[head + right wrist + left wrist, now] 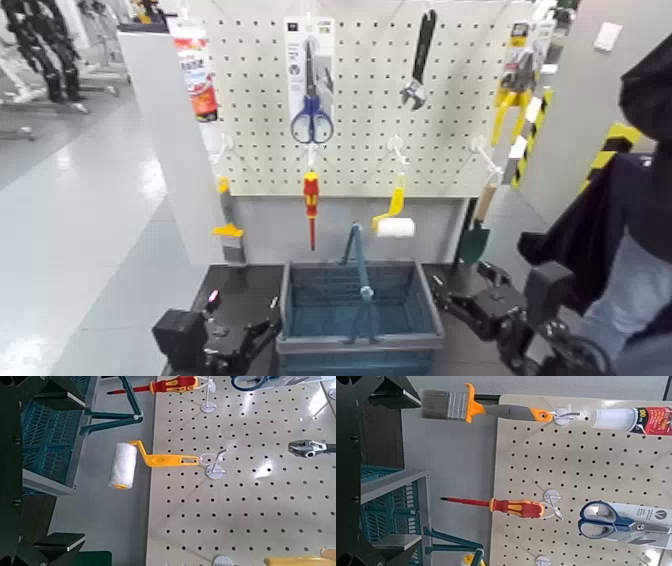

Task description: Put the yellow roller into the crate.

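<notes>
Status: the mini paint roller (124, 465) hung by its yellow handle from a pegboard hook (214, 469), beyond and above the crate (361, 345), toward its right side. My right pincer (79, 471) stood open and empty at the crate's right side; my left pincer (418, 469) stood open, parked at its left side. Completed: no grasp, no transfer. Outstanding, as I judged it: grip the handle, unhook the roller, move it over the crate, release it inside.
</notes>
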You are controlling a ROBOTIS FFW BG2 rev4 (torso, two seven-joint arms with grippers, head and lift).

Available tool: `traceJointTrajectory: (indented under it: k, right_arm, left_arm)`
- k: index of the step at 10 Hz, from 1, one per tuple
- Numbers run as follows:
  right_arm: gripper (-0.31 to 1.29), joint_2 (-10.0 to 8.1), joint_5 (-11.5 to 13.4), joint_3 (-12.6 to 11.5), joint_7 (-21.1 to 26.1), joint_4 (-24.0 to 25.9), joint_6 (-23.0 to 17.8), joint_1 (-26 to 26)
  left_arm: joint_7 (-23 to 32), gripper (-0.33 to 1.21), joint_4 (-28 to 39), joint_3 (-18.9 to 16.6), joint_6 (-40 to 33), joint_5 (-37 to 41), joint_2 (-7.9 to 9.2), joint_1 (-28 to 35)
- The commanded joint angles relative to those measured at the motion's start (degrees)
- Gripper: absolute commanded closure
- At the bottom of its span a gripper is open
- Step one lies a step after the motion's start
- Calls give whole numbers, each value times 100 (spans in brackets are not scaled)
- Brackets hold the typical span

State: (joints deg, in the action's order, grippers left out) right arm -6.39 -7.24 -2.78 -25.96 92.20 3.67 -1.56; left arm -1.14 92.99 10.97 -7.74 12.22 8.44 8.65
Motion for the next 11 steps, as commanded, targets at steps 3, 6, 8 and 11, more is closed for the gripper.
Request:
traceJointTrajectory:
  k: [3,6,8,11]
  right_arm:
    - [14,-222,-32,190,-410,-932,-103,983]
    - [14,-337,-32,506,-541,-1609,-305,1607]
    - [14,-372,-129,699,-577,-2110,-498,1984]
    - [13,-398,-270,946,-673,-2980,-850,2644]
  left_arm:
    - [0,11,-9,11,-17,0,0,-12]
    - [0,11,-44,37,-35,0,0,-39]
    - [0,11,-53,55,-44,0,0,-47]
    - [0,11,-88,107,-44,0,0,-109]
